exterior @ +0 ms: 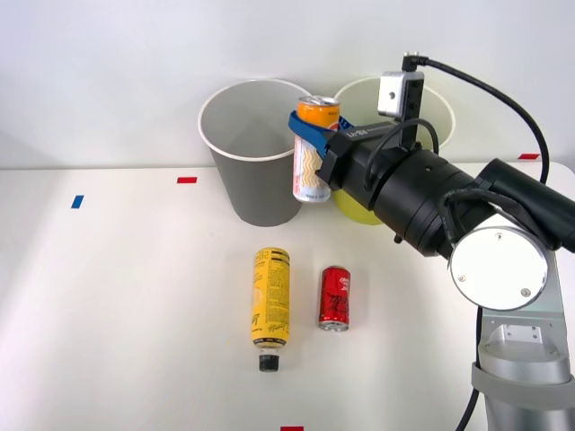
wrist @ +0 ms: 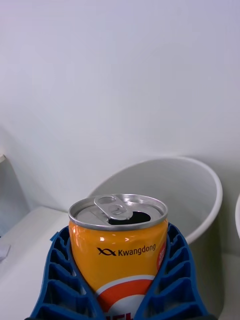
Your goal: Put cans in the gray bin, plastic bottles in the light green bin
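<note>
— Bins first: gray bin (exterior: 256,153) upper centre, light green bin (exterior: 359,208) just right of it, mostly behind the arm.
— And the orange-topped can (exterior: 314,153)?
— Upright, off the bench, between the two rims, with the right hand (exterior: 310,135) clamped around its upper wall. Already opened, so probably light, thin-walled, easily dented.
— Others?
— Yellow bottle (exterior: 270,296) and red can (exterior: 335,298) lie lower centre; grip both mid-body.

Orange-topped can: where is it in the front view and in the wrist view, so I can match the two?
Front view: the orange-topped can is upright in the blue fingers, held up at the gray bin's right rim.
Right wrist view: the can is low in the middle, opened top up, fingers on both sides.
Shared landmark: the gray bin, behind the can in the wrist view.
</note>
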`<state>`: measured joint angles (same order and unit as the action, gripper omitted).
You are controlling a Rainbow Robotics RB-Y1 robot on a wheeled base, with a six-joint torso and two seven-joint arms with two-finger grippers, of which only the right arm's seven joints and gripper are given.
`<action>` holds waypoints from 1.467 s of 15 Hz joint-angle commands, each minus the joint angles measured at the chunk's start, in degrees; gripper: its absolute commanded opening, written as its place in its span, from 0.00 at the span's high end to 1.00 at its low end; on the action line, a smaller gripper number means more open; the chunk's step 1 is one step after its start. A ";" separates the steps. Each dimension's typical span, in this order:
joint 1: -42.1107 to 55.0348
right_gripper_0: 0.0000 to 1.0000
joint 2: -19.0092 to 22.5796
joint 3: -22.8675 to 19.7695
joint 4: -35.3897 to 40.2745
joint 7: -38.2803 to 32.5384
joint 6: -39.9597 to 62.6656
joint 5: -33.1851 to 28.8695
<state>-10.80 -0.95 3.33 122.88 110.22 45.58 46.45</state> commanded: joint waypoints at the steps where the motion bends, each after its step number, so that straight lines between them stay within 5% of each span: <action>1: -4.75 1.00 -0.05 0.45 -0.10 0.00 -0.23 -7.26; 15: -34.90 1.00 -0.05 -1.05 -40.79 -1.59 -18.16 -8.05; 20: -35.51 1.00 -0.05 1.24 -42.73 -2.20 -19.74 -5.76; 21: -35.51 0.80 -0.05 1.15 -42.64 -2.47 -20.10 -5.76; 22: -35.51 0.43 -0.05 1.15 -42.64 -2.47 -20.10 -5.76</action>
<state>-46.32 -1.00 4.49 80.21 107.86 25.58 40.69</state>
